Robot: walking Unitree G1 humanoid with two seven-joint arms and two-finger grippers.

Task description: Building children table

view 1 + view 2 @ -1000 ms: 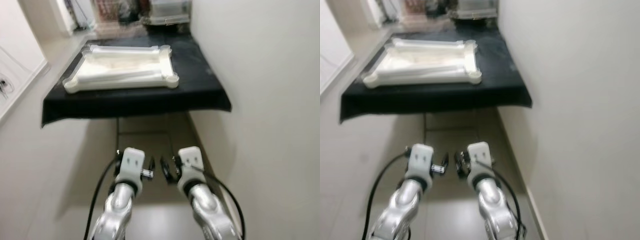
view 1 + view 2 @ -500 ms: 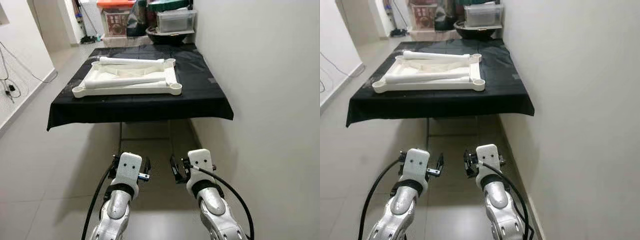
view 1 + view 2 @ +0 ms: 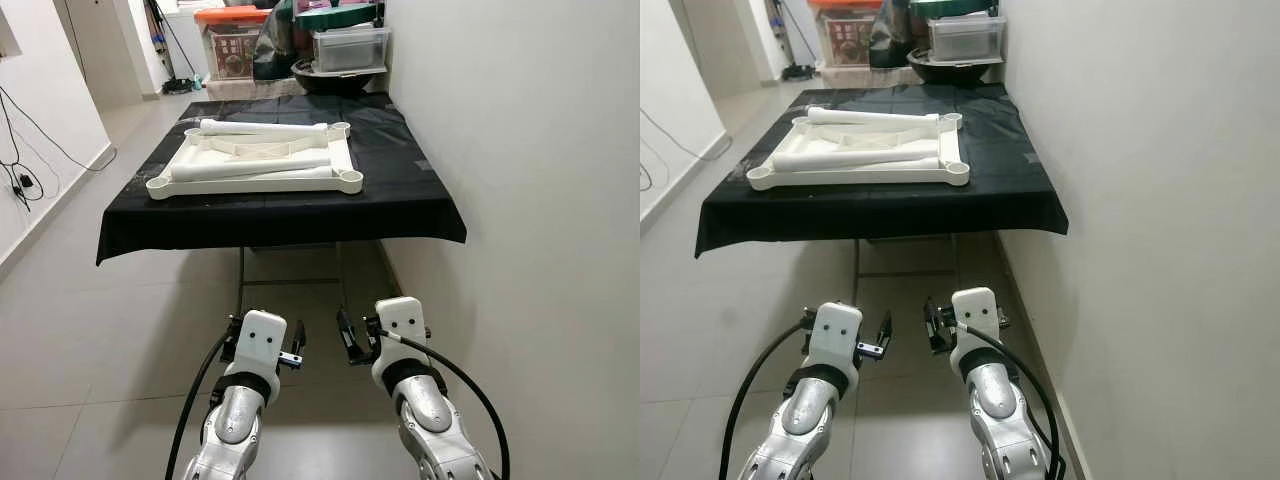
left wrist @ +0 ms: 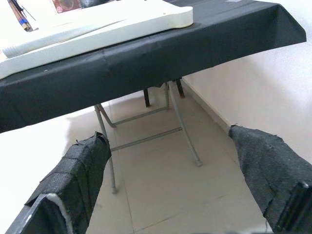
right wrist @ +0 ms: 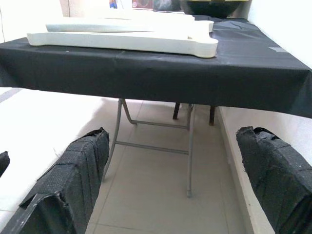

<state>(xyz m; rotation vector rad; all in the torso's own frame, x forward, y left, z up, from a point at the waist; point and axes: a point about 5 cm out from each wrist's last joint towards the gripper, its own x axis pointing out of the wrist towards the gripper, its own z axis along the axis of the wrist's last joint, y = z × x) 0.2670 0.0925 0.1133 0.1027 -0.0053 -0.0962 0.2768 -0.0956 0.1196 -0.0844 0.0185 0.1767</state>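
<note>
From the head cameras, a folding table draped in a black cloth (image 3: 400, 205) stands against the right-hand wall, and on it lies the white tabletop frame (image 3: 345, 165), flat, with round sockets at its corners and two white tube legs (image 3: 262, 127) resting across it (one along the far edge, one nearer the front). Beyond the table sit storage boxes, among them a clear plastic bin (image 3: 348, 48). Low in the foreground both silver arms reach forward over the tiled floor, well short of the table: the left gripper (image 3: 297, 352) and the right gripper (image 3: 347, 343) hang side by side, holding nothing. The left wrist view looks between its two black fingers (image 4: 85, 168), spread wide apart, toward the cloth's front edge, the metal folding legs (image 4: 183, 131) underneath, and the frame above. The right wrist view shows its own fingers (image 5: 80, 168) likewise spread, with the frame (image 5: 146, 44) lying on the cloth ahead.
</note>
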